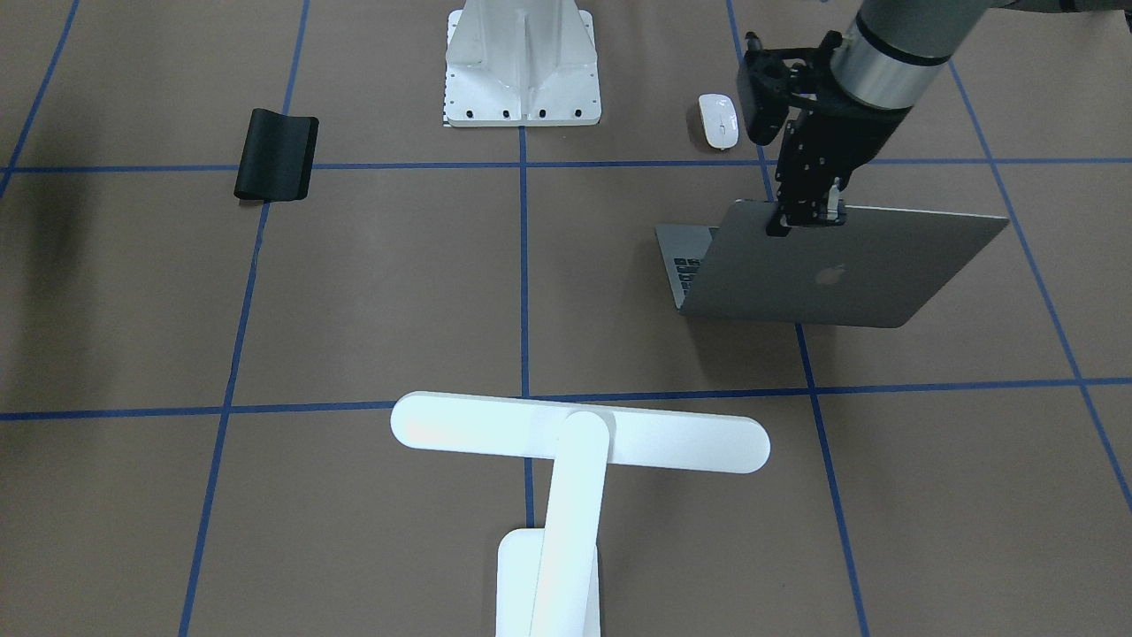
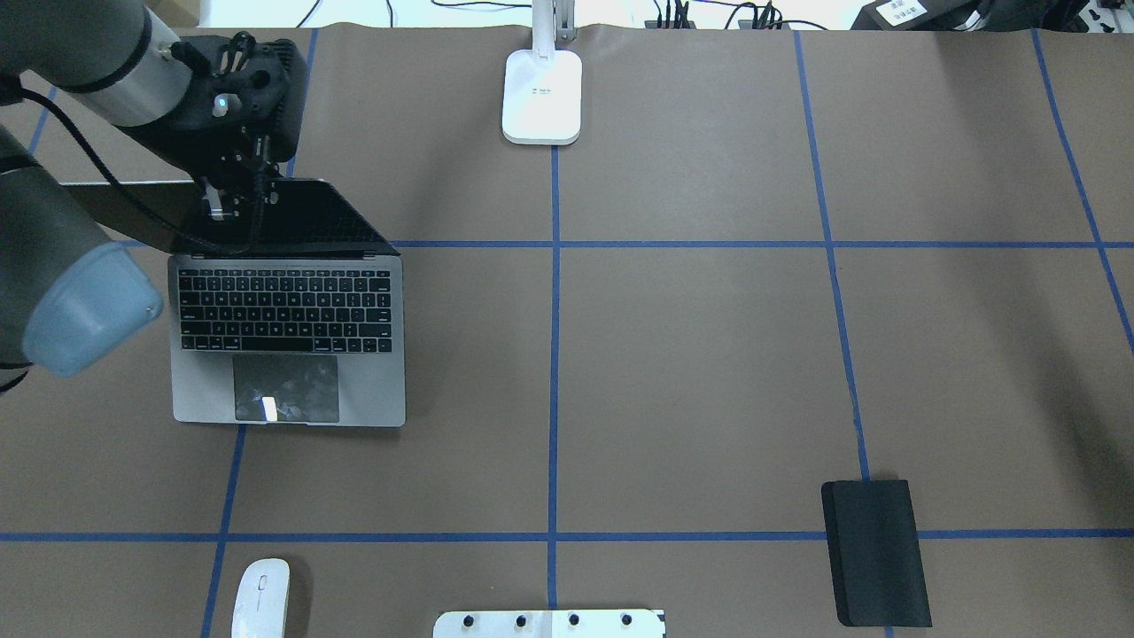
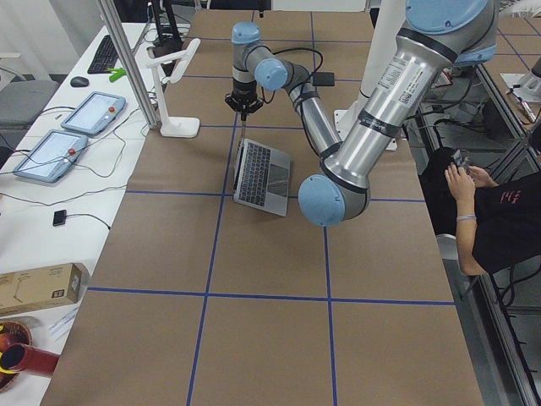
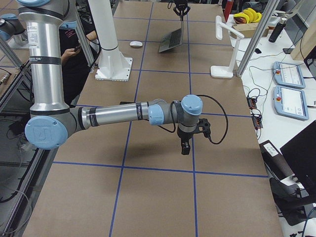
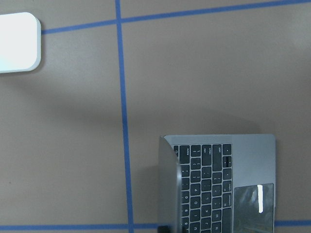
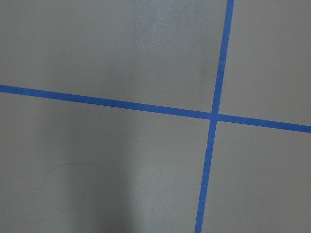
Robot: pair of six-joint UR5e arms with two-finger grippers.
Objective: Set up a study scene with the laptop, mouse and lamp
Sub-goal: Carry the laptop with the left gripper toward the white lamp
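Above the brown paper-covered surface [image 2: 709, 354], the slim grey metal laptop [image 2: 288, 310] hangs from the left gripper at far left, with the small white oval mouse [image 2: 260, 598] nearer the robot and well apart. The white T-shaped desk lamp [image 2: 542, 96] stands far centre, the white bolted metal pedestal [image 2: 549, 624] near centre, and the black rectangular pad [image 2: 875, 551] near right.

A robotics lab: tape-gridded table [image 3: 270, 338], teach pendants [image 3: 95, 112] alongside, an operator [image 3: 499, 211] seated nearby.
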